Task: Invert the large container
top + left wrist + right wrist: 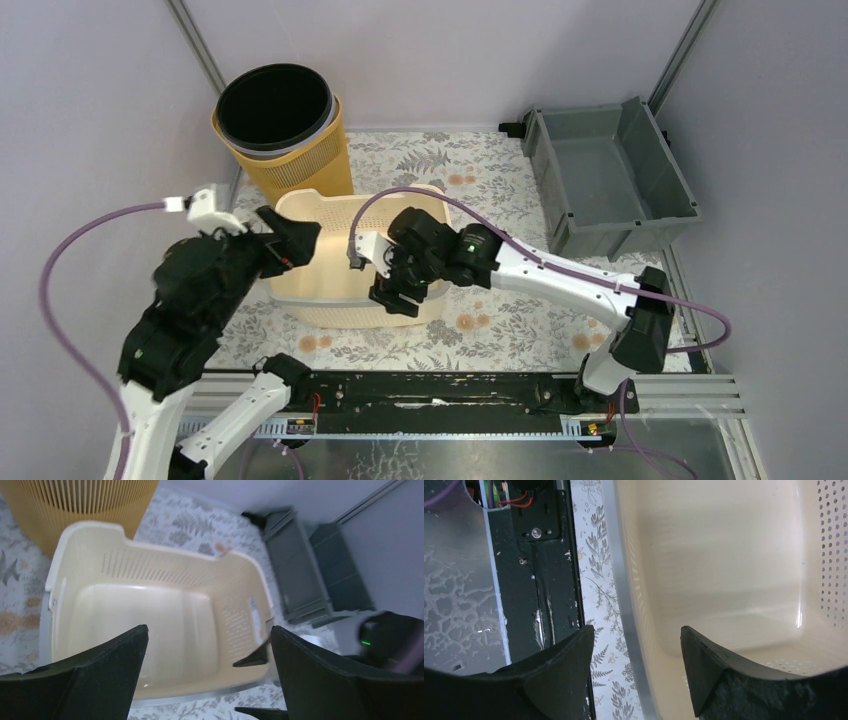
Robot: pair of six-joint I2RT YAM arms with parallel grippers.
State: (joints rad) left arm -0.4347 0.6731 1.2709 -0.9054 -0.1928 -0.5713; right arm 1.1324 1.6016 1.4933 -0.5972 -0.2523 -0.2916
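The big cream container [335, 300] stands right way up on the flowery table [500, 310], its open top facing up. It has nothing inside, and its walls have rows of little holes.

The left hand [290, 240] is at the left edge of the container. In the left wrist view the left hand [209, 630] is spread wide and holds nothing; the container [150, 610] shows in the gap between its two black fingers.

The right hand [395, 290] is at the near right part of the container. It is open too [638, 628] – one finger is over the table outside the container [724, 555], the other over the inside, with the rim between them. It has not closed on the rim.

Behind the container stands a tall yellow bin [300, 165] with a black inside. A grey box [610, 180] sits at the far right of the table.
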